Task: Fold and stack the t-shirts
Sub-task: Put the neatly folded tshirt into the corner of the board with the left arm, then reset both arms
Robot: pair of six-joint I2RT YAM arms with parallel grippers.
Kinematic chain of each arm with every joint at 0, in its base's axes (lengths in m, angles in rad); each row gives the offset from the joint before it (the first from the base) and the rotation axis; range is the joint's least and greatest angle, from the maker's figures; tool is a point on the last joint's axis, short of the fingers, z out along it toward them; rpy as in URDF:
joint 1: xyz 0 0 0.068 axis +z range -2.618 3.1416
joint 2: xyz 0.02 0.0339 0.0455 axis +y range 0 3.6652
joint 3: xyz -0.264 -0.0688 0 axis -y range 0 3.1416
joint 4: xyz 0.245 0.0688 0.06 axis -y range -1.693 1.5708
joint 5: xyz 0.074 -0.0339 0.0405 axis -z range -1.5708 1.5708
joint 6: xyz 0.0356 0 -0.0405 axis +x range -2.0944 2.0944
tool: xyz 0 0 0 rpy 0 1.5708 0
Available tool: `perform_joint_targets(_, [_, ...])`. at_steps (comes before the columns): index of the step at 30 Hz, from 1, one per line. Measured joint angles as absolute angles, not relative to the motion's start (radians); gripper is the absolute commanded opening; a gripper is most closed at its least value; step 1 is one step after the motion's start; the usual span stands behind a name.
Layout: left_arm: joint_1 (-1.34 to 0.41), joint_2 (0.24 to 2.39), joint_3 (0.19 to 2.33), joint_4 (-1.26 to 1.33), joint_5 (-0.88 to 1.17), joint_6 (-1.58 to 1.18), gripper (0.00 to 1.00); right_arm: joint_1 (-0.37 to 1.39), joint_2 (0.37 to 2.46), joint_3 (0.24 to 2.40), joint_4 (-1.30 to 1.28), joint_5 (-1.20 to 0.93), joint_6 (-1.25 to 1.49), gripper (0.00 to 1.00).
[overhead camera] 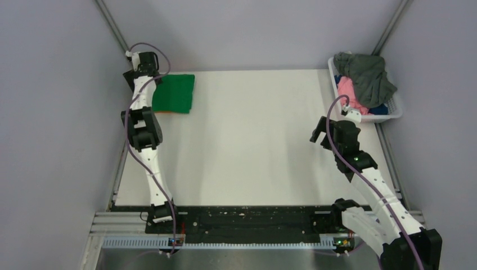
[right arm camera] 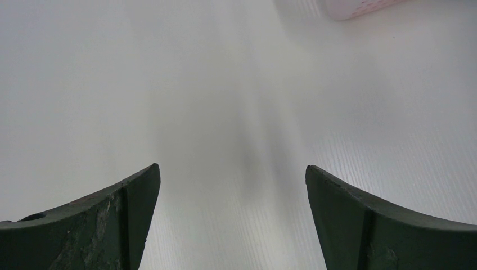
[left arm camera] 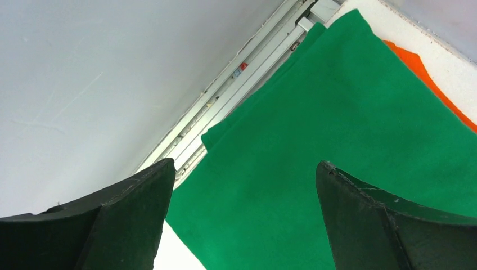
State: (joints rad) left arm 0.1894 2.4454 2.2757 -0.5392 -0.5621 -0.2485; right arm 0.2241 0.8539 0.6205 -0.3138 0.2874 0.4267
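The left gripper (left arm camera: 242,169) gapes wide, holding nothing, just above the folded green shirt (overhead camera: 174,94). That shirt lies on an orange shirt (left arm camera: 433,79) at the table's (overhead camera: 253,146) 10 o'clock corner. The right gripper (right arm camera: 230,169), equally wide and empty, is nearer the basket (overhead camera: 394,115), which sits at about its 1 o'clock with a grey shirt (overhead camera: 365,76) heaped on top.

We saw a flat white table (overhead camera: 253,146) bearing a green cotton t-shirt (left arm camera: 413,61) ahead of the left fingers (left arm camera: 112,225) and a white plastic basket (overhead camera: 397,112) beyond the right fingers (right arm camera: 382,230).
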Motion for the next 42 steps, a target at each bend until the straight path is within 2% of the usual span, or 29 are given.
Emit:
perform_joint_targets(4, [0.189,2.421,2.256,-0.561,-0.529,-0.302,0.99,0.224,0.854,0.620,-0.314,0.287,0.427,0.99])
perform_joint_targets(8, [0.182,2.283,2.102,-0.551,-0.455,-0.378,0.99,0.224,0.852,0.620,-0.314,0.280,0.427,0.99])
perform_joint_targets(15, [0.118,1.763,1.509,-0.425,-0.278,-0.524,0.99,0.224,0.830,0.620,-0.319,0.226,0.432,0.99])
perform_joint_targets(21, [-0.127,1.258,0.995,-0.256,-0.200,-0.549,0.99,0.224,0.754,0.560,-0.323,0.181,0.457,0.99])
perform_joint_targets(26, [-0.189,0.903,0.627,-0.192,-0.143,-0.566,0.99,0.224,0.699,0.490,-0.326,0.185,0.484,0.99])
perform_joint_targets(31, [-0.205,0.765,0.563,-0.253,-0.110,-0.567,0.99,0.224,0.661,0.456,-0.319,0.206,0.511,0.99])
perform_joint_targets(35, [-0.223,0.676,0.490,-0.170,-0.074,-0.568,0.99,0.224,0.659,0.445,-0.307,0.208,0.520,0.99])
perform_joint_targets(42, [-0.224,0.705,0.386,-0.126,0.018,-0.570,0.99,0.224,0.649,0.435,-0.283,0.167,0.524,0.99])
